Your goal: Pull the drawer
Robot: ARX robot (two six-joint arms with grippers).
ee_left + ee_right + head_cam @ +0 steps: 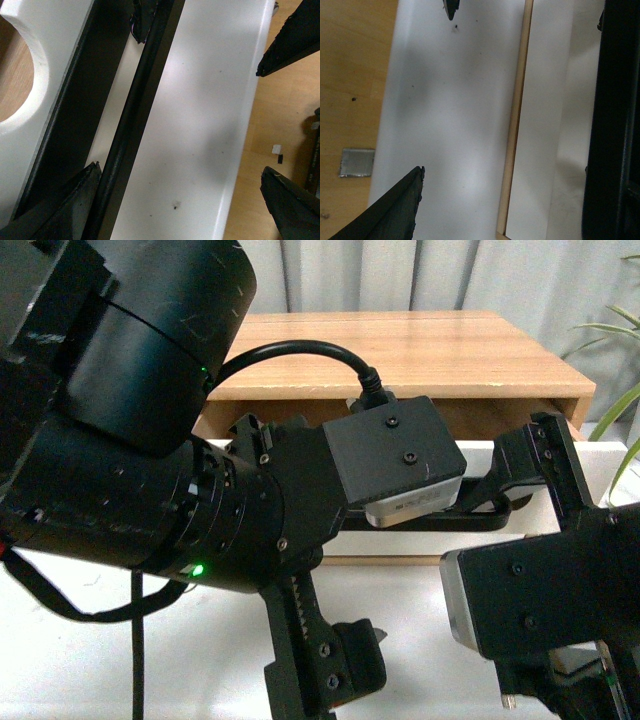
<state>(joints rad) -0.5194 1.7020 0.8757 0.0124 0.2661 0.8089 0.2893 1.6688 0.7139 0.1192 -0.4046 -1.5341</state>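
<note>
The drawer sits in a wooden cabinet on the white desk, directly under the cabinet's top. Its white front carries a long black bar handle. Through the half-round notch in its top edge only light wood shows; what lies inside cannot be seen. The left hand is spread wide against the front, with one finger just beside the bar and gripping nothing. The right hand is near the front's right end, also spread and holding nothing.
</note>
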